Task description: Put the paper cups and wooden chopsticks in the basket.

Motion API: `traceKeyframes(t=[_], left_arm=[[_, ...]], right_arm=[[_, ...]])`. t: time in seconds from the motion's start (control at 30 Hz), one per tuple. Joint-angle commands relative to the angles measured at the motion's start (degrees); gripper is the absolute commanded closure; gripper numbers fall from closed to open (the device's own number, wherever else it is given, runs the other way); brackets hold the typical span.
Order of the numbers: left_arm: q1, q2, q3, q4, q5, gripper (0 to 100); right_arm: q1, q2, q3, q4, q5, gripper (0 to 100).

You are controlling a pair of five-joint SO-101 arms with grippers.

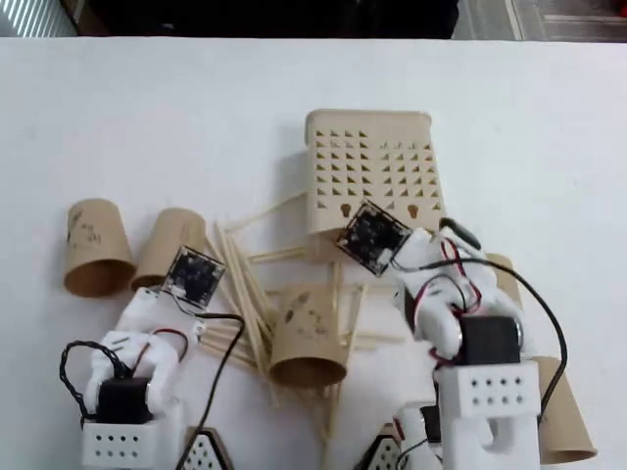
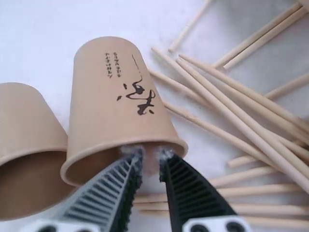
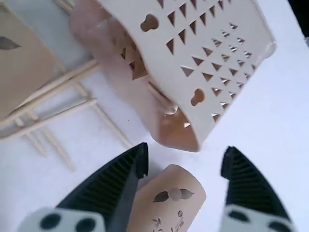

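The cream perforated basket (image 1: pixel 367 171) (image 3: pixel 212 53) lies tipped on the table's middle. Several brown paper cups lie on their sides: two at the left (image 1: pixel 95 250) (image 1: pixel 168 247), one in the middle (image 1: pixel 306 338), one at the front right (image 1: pixel 560 411). Wooden chopsticks (image 1: pixel 245 294) (image 2: pixel 241 116) are scattered between them. My left gripper (image 2: pixel 148 162) is shut on the rim of the second cup (image 2: pixel 120 101). My right gripper (image 3: pixel 186 154) is open just short of the basket, its fingers above another cup (image 3: pixel 169 198).
A further cup (image 1: pixel 505 279) is half hidden behind the right arm (image 1: pixel 460 323). A tan shape (image 3: pixel 169 130) shows under the basket's wall. White table (image 1: pixel 147 117) stretches free at the back and far sides.
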Motion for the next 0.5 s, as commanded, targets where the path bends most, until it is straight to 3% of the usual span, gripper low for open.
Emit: traceKeyframes(t=[0.0,0.47], left_arm=[[0.48,-0.48,-0.26,-0.79,-0.62,92],[0.48,-0.48,-0.26,-0.79,-0.62,92]], right_arm=[[0.13,5.58,-2.64,-3.65,2.11,68.0],[0.48,27.12,-2.55,-25.71,2.11,68.0]])
